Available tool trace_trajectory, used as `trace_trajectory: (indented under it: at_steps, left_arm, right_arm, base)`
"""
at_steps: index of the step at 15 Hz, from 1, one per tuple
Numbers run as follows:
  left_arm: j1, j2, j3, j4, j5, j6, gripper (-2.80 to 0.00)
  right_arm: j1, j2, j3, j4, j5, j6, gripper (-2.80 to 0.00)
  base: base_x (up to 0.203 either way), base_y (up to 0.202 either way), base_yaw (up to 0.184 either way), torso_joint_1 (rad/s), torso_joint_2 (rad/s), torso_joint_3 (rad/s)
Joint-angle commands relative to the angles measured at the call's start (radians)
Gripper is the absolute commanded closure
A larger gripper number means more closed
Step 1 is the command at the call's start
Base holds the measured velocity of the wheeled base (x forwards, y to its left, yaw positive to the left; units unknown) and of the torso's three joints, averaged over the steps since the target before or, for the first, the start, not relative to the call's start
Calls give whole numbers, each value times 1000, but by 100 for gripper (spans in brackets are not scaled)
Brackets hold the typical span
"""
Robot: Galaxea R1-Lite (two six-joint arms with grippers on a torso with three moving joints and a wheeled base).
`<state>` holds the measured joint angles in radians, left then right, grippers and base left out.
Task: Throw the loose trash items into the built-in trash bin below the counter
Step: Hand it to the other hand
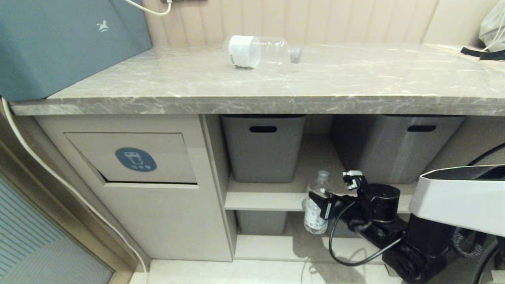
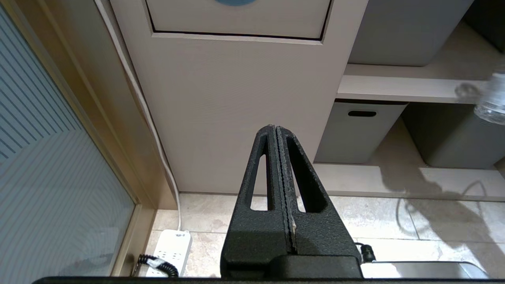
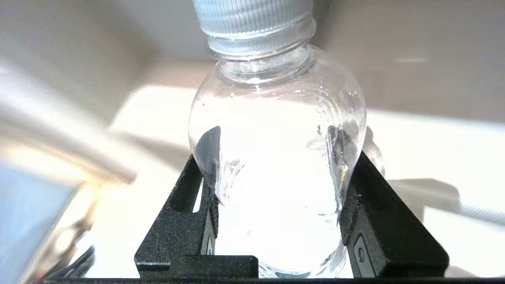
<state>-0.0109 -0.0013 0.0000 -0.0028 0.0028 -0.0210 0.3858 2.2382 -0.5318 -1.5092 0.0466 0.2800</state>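
Far left under the counter [image 1: 276, 90] is the built-in trash bin [image 1: 132, 157], its flap looking just slightly ajar at the bottom edge. The left gripper [image 2: 276, 134] sits low facing that cabinet, fingers pressed together with nothing in them. Up top, 1 bottle on the counter [image 1: 260, 51] lies on its side, cap pointing right. Over on the right, the right gripper [image 1: 335, 189] is clamped on the held bottle [image 1: 315, 205], upright with the cap up, in front of the shelves. So the bin lies to that bottle's left, and I'd guess the carry goes sideways that way.
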Motion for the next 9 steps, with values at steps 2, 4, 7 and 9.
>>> trace_trajectory:
  at_steps: [2, 4, 7, 9]
  left_arm:
    - [0, 0, 2, 0, 0, 0, 0]
    - [0, 0, 2, 0, 0, 0, 0]
    - [0, 0, 2, 0, 0, 0, 0]
    - [0, 0, 2, 0, 0, 0, 0]
  right_arm:
    - [159, -193, 111, -19, -56, 11, 0]
    - [239, -239, 132, -21, -82, 14, 0]
    - [281, -257, 135, -21, -123, 16, 0]
    - [280, -278, 138, -21, -141, 15, 0]
  base:
    - [0, 0, 0, 0, 0, 0]
    - [0, 0, 0, 0, 0, 0]
    - [0, 0, 0, 0, 0, 0]
    - [0, 0, 0, 0, 0, 0]
